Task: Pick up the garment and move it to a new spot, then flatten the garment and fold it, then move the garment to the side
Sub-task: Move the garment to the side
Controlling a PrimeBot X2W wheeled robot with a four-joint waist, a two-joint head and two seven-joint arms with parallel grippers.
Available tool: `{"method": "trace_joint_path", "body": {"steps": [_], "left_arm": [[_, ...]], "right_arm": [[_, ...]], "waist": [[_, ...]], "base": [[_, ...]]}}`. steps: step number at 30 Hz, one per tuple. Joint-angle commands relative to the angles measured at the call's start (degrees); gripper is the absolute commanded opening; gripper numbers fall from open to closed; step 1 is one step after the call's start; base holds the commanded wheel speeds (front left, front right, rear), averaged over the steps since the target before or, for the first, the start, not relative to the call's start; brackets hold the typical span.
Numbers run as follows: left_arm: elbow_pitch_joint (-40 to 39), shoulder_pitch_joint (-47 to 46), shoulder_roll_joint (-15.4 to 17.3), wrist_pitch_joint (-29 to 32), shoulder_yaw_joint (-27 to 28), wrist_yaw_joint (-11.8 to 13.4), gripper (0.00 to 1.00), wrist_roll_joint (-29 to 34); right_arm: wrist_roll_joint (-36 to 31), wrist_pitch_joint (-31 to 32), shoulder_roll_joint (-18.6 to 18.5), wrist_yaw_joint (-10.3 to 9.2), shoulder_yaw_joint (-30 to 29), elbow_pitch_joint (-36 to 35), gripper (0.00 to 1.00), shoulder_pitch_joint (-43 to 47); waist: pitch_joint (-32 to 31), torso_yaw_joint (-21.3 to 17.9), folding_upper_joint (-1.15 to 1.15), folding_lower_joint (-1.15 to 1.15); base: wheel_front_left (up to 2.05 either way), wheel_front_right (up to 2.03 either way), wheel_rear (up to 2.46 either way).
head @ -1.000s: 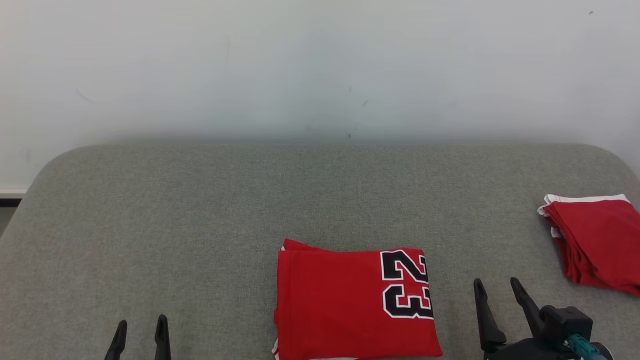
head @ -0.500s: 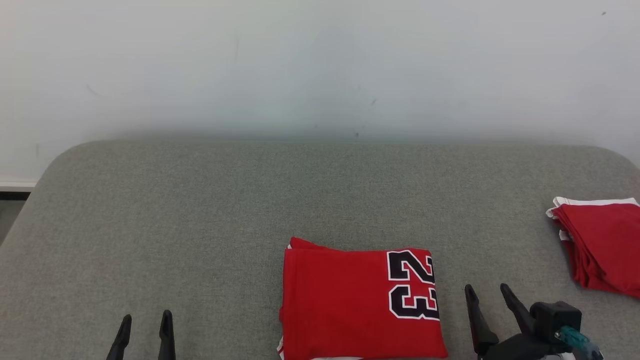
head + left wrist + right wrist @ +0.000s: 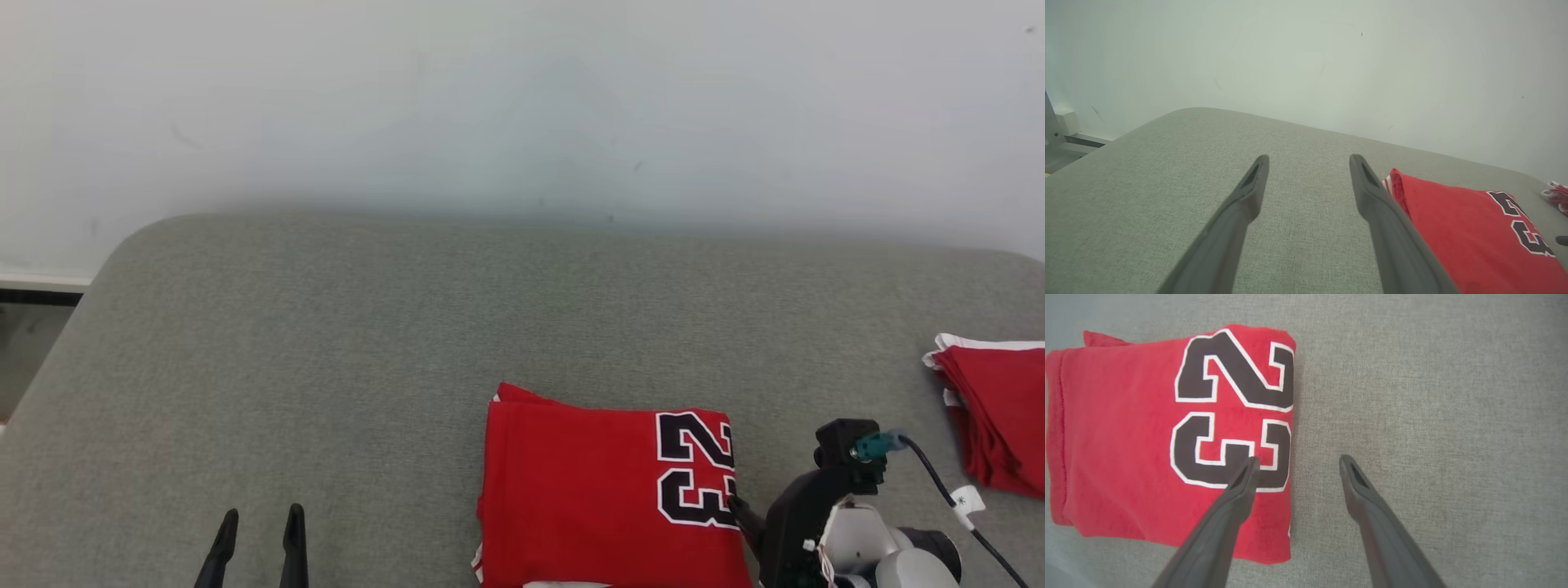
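Right pincer [image 3: 1298,458] reached folded garment [image 3: 1126,437] (red, 23).

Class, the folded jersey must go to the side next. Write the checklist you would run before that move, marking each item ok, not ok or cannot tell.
1. The jersey is folded and lies flat on the grey surface: ok.
2. The right gripper is open and straddles the jersey's numbered edge: ok.
3. The right gripper touches the cloth: cannot tell.
4. The jersey is gripped: not ok.
5. The left gripper is open and apart from the jersey: ok.
6. A gap separates the jersey from the red pile: ok.
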Motion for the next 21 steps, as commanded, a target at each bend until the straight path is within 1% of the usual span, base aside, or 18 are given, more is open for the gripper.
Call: {"method": "trace_joint_path", "body": {"steps": [1, 6, 10, 13, 18, 19, 20, 21], "left_arm": [[-0.1, -0.6, -0.1, -0.2, -0.2, -0.1, 1.0, 0.4], [-0.2, -0.5, 0.1, -0.2, -0.5, 0.0, 1.0, 0.1], [-0.5, -0.2, 0.1, -0.2, -0.6, -0.1, 1.0, 0.1], [-0.7, -0.6, 0.0, -0.2, -0.8, -0.1, 1.0, 0.2], [-0.5, -1.3, -0.2, -0.2, -1.2, -0.1, 1.0, 0.3], [-0.5, -1.3, -0.2, -0.2, -1.1, -0.1, 1.0, 0.4], [-0.6, -1.3, -0.3, -0.2, -1.1, -0.1, 1.0, 0.4], [-0.7, -1.2, -0.3, -0.2, -0.9, -0.1, 1.0, 0.4]], "right_arm": [[-0.1, 0.2, 0.1, -0.12, 0.0, 0.1, 1.0, -0.9], [-0.4, 2.8, 0.0, -0.12, -0.4, 4.5, 1.0, -3.5], [-2.8, 5.0, 0.0, -0.12, -1.0, 7.9, 1.0, -4.9], [-5.0, 5.4, 0.0, -0.12, -1.7, 10.0, 1.0, -6.0], [-4.6, 6.1, 0.1, -0.12, -1.5, 13.6, 1.0, -6.9], [-4.6, 6.1, 0.1, -0.12, -1.3, 13.9, 0.86, -6.9], [-4.6, 5.9, 0.1, -0.12, -1.2, 14.1, 0.57, -7.0], [-4.6, 5.7, 0.2, -0.12, -0.9, 14.3, 0.3, -7.3]], "waist": [[0.3, 1.1, 0.0, 0.0], [0.9, 3.3, 0.0, 0.0], [1.6, 4.6, 0.0, 0.0], [2.0, 5.3, 0.0, 0.0], [2.4, 5.8, 0.0, 0.0], [2.4, 5.8, 0.0, 0.0], [2.5, 5.7, 0.0, 0.0], [2.6, 5.5, 0.0, 0.0]], "base": [[0.0, 0.0, 0.0], [0.0, 0.0, 0.0], [0.0, 0.0, 0.0], [0.0, 0.0, 0.0], [0.0, 0.0, 0.0], [0.0, 0.0, 0.0], [0.0, 0.0, 0.0], [0.0, 0.0, 0.0]]}}
